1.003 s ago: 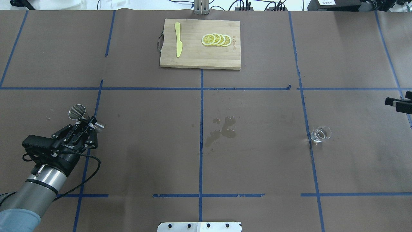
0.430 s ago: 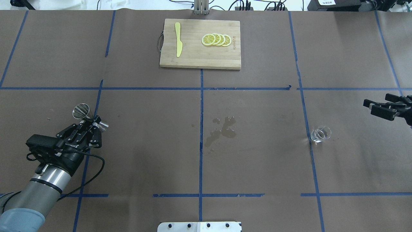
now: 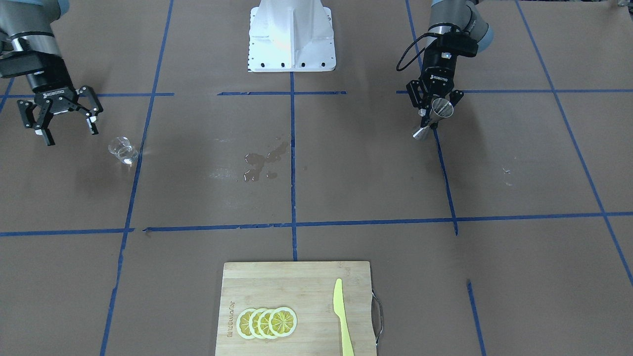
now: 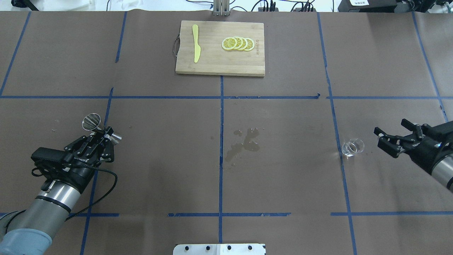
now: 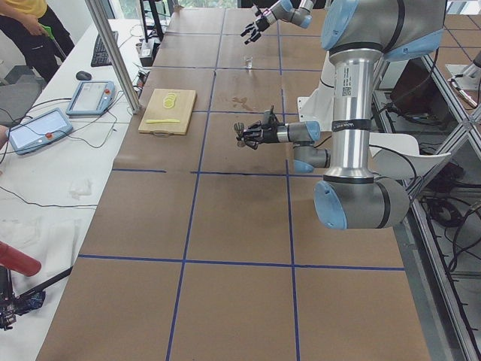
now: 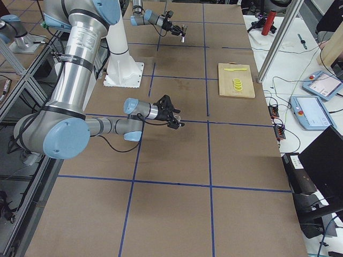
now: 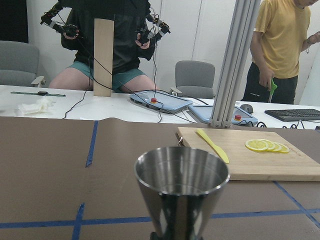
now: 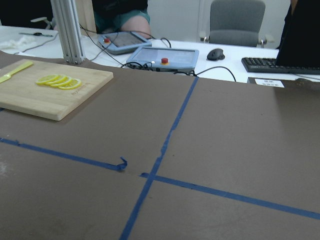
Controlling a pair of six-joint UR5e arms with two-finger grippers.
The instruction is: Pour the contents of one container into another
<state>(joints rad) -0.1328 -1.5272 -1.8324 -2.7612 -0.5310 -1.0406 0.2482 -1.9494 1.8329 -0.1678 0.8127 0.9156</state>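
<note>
The worktop (image 4: 283, 177), covered in brown paper with blue tape lines (image 4: 221, 106) marking out a grid, is bare over most of its width. Between the two arms there are only a wet patch (image 4: 244, 143) near the middle and a glass cup close to the right pincer. A wooden cutting board (image 4: 219, 65) lies at the far edge, well away from both arms, carrying a yellow knife (image 4: 195, 47) and a row of lemon slices (image 4: 238, 43).

The left pincer (image 4: 105, 134) is near the robot's left end and is pinched on the narrow waist of the steel jigger (image 4: 91, 122). The jigger is tilted, its wide mouth pointing up and away from the arm. The left side view shows it held clear of the paper. Since a second ago the pincer and the jigger have drifted slightly toward the centre.

The right pincer (image 3: 69, 133) has its fingers spread wide and grips nothing. A second ago only its tip showed at the worktop's right edge; it has since swung inward and is now just beside the glass cup (image 4: 353, 147).

The glass cup stands upright beside a tape line, on the centre side of the right pincer. It is not between the fingers and is not touched. The cup, the wet patch and the cutting board lie as they did before.
</note>
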